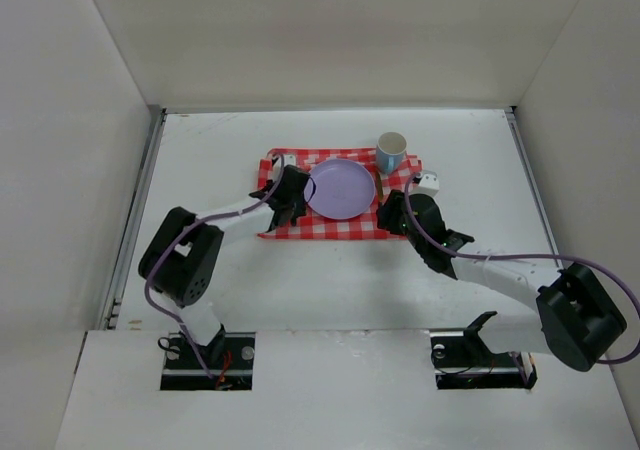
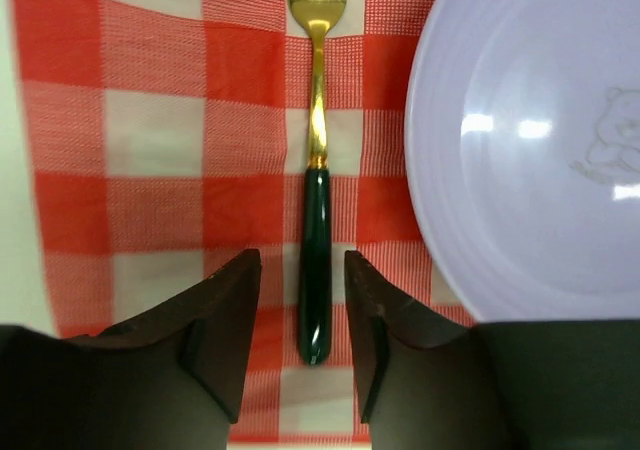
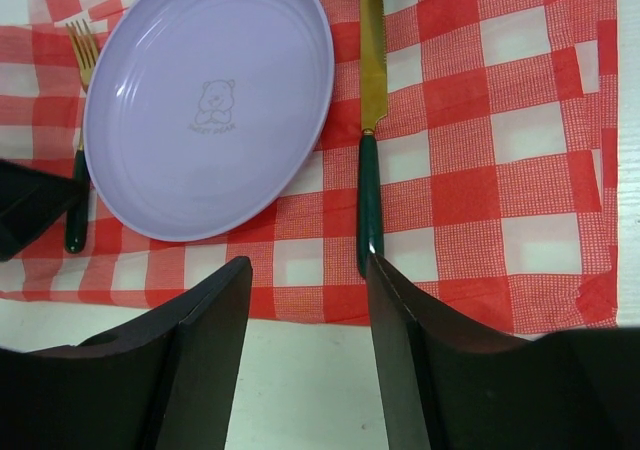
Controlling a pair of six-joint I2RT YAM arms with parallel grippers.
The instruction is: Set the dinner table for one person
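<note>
Tabletop, white and plain with metal rails down its sides, runs away from the two arm bases at its near edge. Both arms reach forward to a red-and-white checked cloth that lies flat on the far half.

The left hand hovers low over the near left part of the cloth. It is partly open and grips nothing. Its fingers flank the dark green handle of a fork, with a strip of cloth showing on each side. The fork lies flat, its gold tines pointing away.

The right hand sits over the near edge of the cloth, half open and empty. The green handle end of a knife lies just beside its right finger, gold blade pointing away.

Between fork and knife rests a lilac plate with a faint bear drawn at its centre, close to both but touching neither. Farther back, at the far right corner of the cloth, a cup stands upright.
</note>
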